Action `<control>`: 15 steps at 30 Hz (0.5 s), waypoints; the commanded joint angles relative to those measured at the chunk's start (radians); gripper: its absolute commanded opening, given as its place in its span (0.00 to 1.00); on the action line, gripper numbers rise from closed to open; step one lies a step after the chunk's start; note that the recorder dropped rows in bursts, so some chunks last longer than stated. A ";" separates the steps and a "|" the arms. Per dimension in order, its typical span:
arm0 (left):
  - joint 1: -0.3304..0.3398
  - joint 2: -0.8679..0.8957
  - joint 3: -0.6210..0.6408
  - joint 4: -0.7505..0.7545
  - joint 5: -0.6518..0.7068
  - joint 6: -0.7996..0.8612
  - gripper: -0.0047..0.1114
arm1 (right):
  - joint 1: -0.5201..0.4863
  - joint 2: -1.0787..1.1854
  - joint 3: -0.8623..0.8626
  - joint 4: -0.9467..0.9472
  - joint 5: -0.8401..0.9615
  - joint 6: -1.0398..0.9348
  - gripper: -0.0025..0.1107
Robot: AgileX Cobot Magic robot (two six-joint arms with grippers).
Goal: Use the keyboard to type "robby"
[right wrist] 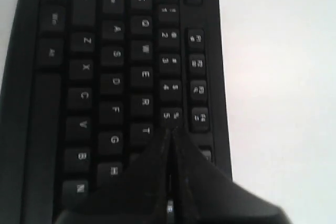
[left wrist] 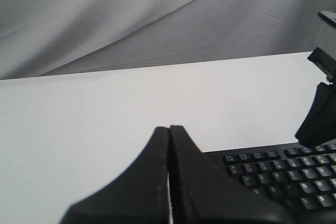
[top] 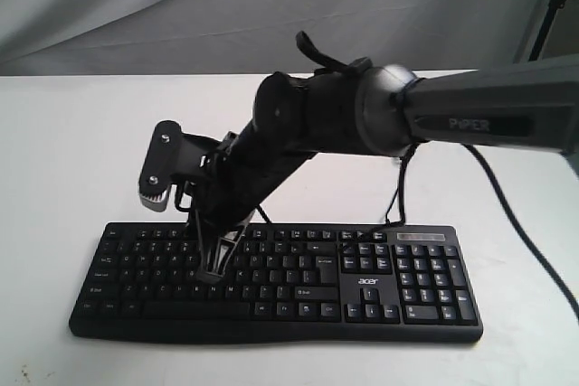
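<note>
The keyboard (top: pixel 271 282) lies on the tabletop (top: pixel 63 151), toward its near edge. The right pincer (top: pixel 210 268), reaching in from the right, is over the keyboard's left-middle keys.

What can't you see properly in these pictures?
- Which key is under the right gripper's shut black fingers: they cover it in the right wrist and exterior views.
- Most letters on the wide black plastic keyboard: too small and blurry in the exterior view.
- The left gripper: outside the exterior view, and the picture's edge cuts it off in the left wrist view.
</note>
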 commanded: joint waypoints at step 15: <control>-0.006 -0.003 0.004 0.005 -0.005 -0.003 0.04 | -0.079 -0.061 0.111 -0.078 0.070 0.080 0.02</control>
